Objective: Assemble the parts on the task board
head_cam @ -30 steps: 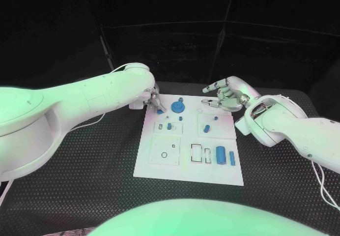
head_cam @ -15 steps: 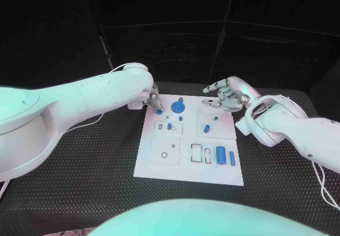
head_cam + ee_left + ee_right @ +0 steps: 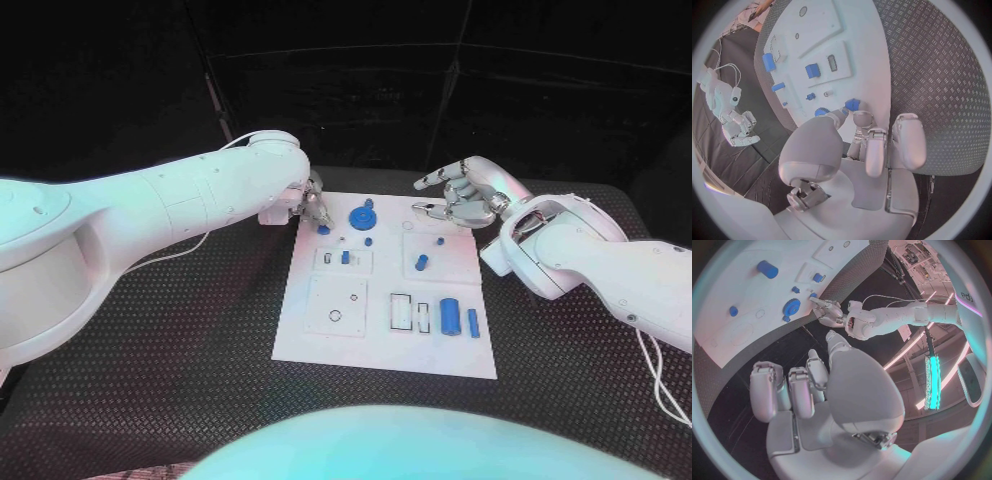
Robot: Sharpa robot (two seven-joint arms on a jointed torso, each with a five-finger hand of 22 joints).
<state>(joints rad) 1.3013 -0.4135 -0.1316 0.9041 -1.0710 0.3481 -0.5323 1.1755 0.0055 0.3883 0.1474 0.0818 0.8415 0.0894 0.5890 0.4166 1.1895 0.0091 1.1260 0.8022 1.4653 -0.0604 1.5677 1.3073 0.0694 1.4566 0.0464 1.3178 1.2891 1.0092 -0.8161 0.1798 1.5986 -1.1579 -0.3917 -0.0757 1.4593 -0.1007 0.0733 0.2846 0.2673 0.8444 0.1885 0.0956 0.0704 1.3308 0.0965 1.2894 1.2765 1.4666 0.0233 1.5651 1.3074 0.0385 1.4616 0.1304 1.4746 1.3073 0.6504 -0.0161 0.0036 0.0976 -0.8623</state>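
task board [image 3: 335,345], a white rectangular plate, lies flat in the middle of the black table [image 3: 159,380], long side running away from the robot. its surface carries raised square panels, rectangular slots and round holes. blue parts sit across it: a large toothed disc [image 3: 362,217] at the far end, a small round peg [image 3: 371,241] just nearer, an angled short cylinder [image 3: 421,263] toward the right side, and a larger cylinder [image 3: 450,316] with a slim bar [image 3: 472,321] beside it near the front right.

left hand [image 3: 307,205] is at the far left corner of the board; in the left wrist view its fingertips [image 3: 856,117] pinch a small blue part [image 3: 852,104] right at the plate's edge, the other fingers curled alongside.

right hand [image 3: 464,196] hovers above the far right corner of the board, fingers apart and partly curled, holding nothing; the right wrist view shows its fingers [image 3: 792,390] clear of the plate.
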